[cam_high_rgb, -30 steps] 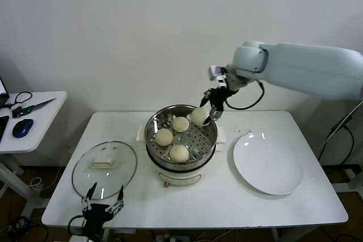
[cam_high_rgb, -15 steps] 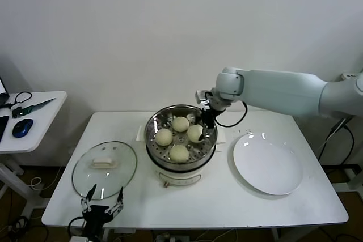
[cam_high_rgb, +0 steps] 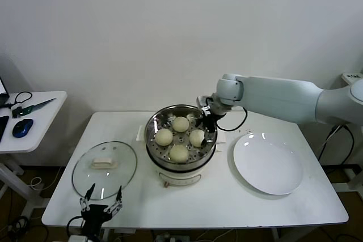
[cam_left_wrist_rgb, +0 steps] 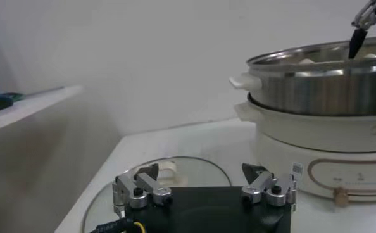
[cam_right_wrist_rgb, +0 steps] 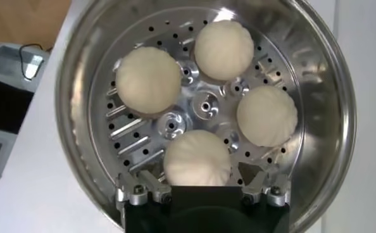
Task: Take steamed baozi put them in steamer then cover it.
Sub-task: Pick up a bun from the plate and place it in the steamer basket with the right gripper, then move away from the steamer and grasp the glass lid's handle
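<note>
Stainless steel gleams at the middle of the white desk (cam_high_rgb: 238, 208), where the steamer (cam_high_rgb: 154, 123) sits on its cream-white electric pot (cam_high_rgb: 181, 175). All four steamed baozi (cam_high_rgb: 181, 124) lie on its perforated floor, set apart from one another in a rough diamond around the centre. The right wrist view looks straight down on them: four pale domed buns (cam_right_wrist_rgb: 225, 50) ringing the middle of the basket (cam_right_wrist_rgb: 80, 57).

Over the right side of the steamer, the right pincer (cam_high_rgb: 207, 127) reaches down from the long pale arm. Its jaws are spread wide and hold nothing; the bun nearest them (cam_high_rgb: 197, 138) rests on the steamer floor, between or just below the fingertips. In the right wrist view the same bun (cam_right_wrist_rgb: 197, 158) lies just ahead of the two fingers (cam_right_wrist_rgb: 139, 188), free of them.

At the left on the desk, flat beside the pot, lies the cover (cam_high_rgb: 104, 169), glass with a cream-white handle at its centre. The steamer stands uncovered.

At the near left edge of the desk, just in front of the cover, the left pincer (cam_high_rgb: 102, 207) hangs with its jaws wide apart and empty. Its wrist view shows the fingers (cam_left_wrist_rgb: 136, 188) over the rim of the glass lid (cam_left_wrist_rgb: 188, 171).

A white plate (cam_high_rgb: 266, 164) rests on the desk to the right of the pot, bare.
</note>
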